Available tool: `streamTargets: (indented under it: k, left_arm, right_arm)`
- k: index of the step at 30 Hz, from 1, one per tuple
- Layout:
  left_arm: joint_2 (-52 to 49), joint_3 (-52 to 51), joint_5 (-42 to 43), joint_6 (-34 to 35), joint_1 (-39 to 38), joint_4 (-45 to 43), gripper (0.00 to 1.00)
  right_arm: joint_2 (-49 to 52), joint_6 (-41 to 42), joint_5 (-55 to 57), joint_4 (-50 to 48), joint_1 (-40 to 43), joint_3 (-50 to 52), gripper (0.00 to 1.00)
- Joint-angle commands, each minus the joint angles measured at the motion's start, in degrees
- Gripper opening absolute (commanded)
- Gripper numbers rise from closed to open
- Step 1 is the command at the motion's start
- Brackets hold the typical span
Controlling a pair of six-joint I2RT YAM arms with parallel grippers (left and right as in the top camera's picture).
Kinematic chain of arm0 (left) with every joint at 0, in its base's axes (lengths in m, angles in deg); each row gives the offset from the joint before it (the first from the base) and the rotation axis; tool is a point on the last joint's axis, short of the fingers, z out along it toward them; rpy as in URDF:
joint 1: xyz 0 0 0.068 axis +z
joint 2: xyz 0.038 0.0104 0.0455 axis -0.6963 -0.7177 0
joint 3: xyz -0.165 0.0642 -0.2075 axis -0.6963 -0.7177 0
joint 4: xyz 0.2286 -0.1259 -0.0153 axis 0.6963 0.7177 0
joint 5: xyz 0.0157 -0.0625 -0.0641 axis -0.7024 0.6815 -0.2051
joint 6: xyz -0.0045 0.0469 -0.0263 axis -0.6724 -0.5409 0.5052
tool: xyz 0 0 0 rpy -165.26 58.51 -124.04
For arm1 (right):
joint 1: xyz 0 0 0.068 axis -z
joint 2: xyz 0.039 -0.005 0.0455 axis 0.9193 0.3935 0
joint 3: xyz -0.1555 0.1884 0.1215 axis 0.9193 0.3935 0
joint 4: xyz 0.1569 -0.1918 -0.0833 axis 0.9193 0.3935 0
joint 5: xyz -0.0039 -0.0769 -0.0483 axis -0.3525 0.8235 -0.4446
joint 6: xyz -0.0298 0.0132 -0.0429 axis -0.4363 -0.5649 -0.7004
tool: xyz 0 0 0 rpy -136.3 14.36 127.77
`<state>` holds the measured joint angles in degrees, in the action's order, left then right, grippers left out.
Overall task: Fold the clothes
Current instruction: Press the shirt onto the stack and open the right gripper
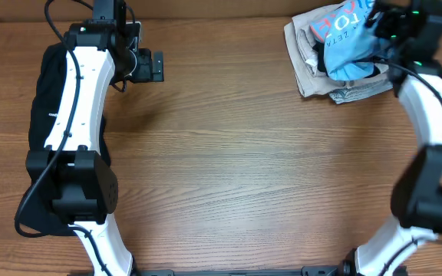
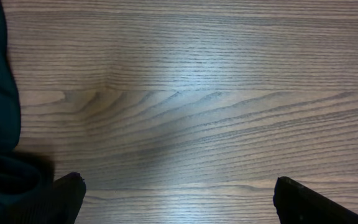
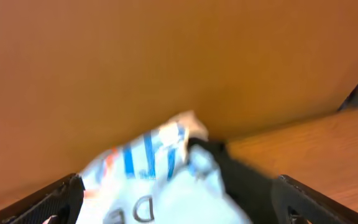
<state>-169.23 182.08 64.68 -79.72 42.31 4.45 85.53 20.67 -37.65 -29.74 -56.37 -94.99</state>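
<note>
One light blue T-shirt (image 1: pixel 349 57) atop pale pile (image 1: pixel 307 75), far right corner of table (image 1: pixel 229 153), right gripper (image 3: pixel 179 183) spread around it, one black garment (image 1: pixel 41 84) at left edge, left gripper (image 2: pixel 178 182) released, open wood between

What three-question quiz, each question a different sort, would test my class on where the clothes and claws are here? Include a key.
1. True or false: the left claw is shut on the black garment.
2. Where is the light blue T-shirt? A) on the clothes pile by the right claw; B) mid-table; C) under the left arm.
3. Fill in: the black garment lies under the ___ arm.
Key: 1 false, it is open over bare table; 2 A; 3 left.
</note>
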Motion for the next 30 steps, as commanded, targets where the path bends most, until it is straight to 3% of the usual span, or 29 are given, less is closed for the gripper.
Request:
streamTargets:
  k: [1,8,13,20,30]
  left_arm:
    - [0.4,-0.1,-0.2,-1.1,-0.1,0.1,1.0]
    - [0.4,-0.1,-0.2,-1.1,-0.1,0.2,1.0]
    - [0.4,-0.1,-0.2,-1.1,-0.1,0.1,1.0]
    - [0.4,-0.1,-0.2,-1.1,-0.1,0.2,1.0]
    - [0.4,-0.1,-0.2,-1.1,-0.1,0.2,1.0]
  right_arm:
    - [6.3,-2.9,4.6,1.0,-1.4,-3.4,1.0]
    - [18.3,-2.7,6.6,9.2,0.5,-3.4,1.0]
    - [19.7,-2.5,6.6,13.5,1.2,-3.4,1.0]
    - [11.0,0.0,5.5,17.9,0.7,-6.2,1.0]
    - [-12.8,0.7,4.4,36.4,-2.4,-23.3,1.0]
